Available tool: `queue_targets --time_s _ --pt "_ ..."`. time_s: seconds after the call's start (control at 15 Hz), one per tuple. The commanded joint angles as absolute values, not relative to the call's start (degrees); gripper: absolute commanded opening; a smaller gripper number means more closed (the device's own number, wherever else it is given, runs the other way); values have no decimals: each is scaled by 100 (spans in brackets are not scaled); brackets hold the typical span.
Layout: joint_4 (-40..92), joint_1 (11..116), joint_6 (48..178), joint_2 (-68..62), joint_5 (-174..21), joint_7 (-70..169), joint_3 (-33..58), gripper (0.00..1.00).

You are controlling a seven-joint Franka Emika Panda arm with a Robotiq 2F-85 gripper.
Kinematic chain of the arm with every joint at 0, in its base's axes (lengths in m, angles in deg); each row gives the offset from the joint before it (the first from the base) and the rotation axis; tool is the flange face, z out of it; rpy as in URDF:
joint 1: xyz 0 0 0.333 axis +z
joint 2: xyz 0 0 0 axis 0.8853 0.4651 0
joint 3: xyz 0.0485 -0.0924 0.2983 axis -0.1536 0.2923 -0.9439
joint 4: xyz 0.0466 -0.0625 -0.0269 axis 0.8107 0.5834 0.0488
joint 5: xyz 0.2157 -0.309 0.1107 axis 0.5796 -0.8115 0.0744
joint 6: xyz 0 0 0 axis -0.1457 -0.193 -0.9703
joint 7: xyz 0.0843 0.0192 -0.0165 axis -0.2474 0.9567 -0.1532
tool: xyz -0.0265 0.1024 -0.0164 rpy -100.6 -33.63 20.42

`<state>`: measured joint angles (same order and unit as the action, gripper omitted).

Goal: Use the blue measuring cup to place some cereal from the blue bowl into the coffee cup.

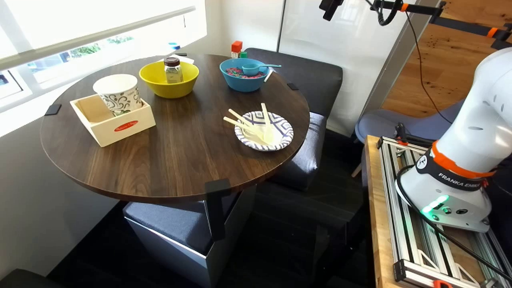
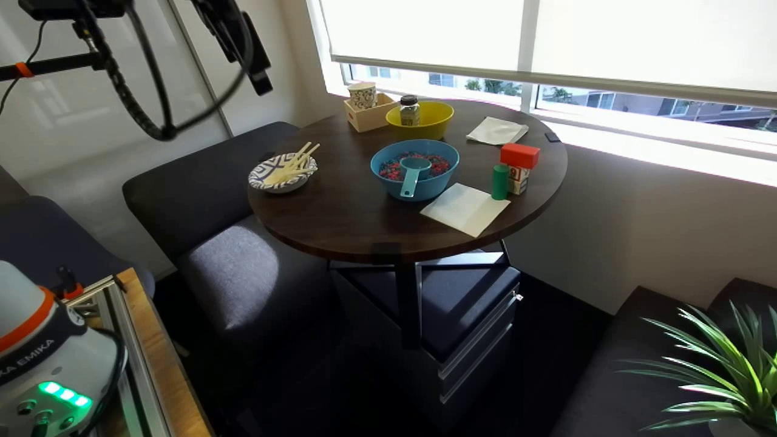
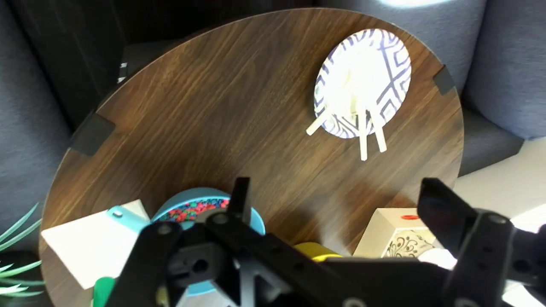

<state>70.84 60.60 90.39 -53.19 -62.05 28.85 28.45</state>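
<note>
One rnd plastic meas. cup (image 2: pixel 415 167) amid grainy cereal (image 2: pixel 441 165)

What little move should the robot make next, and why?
I'd guess: bring the gripper over to the handle of the blue measuring cup. The gripper is open and empty, the cup sits with the cereal in the blue bowl, and the handle sticks out past the rim.

Round brown wood-grained table (image 1: pixel 180 156), smooth teal-blue plastic measuring cup (image 2: pixel 415 170), smooth round teal-blue plastic bowl (image 1: pixel 243 83), white scroll-patterned paper cup (image 1: pixel 121 100)
</note>
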Motion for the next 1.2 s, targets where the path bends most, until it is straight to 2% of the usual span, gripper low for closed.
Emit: queue_targets --time_s 0.0,0.13,0.2,0.6,0.87,1.13 --pt "6804 6238 8980 -4284 -5060 1838 3514 100" --pt "6710 6146 8761 -3685 -4397 1331 3819 100" --pt "6956 5870 8981 -4219 -4830 1679 3334 100" --pt "6913 5747 8987 -4115 -4770 1554 3212 100" --pt "6303 5601 7793 -3102 -3681 919 4008 100" --pt "5927 5082 7237 -1968 -2571 826 4120 100"
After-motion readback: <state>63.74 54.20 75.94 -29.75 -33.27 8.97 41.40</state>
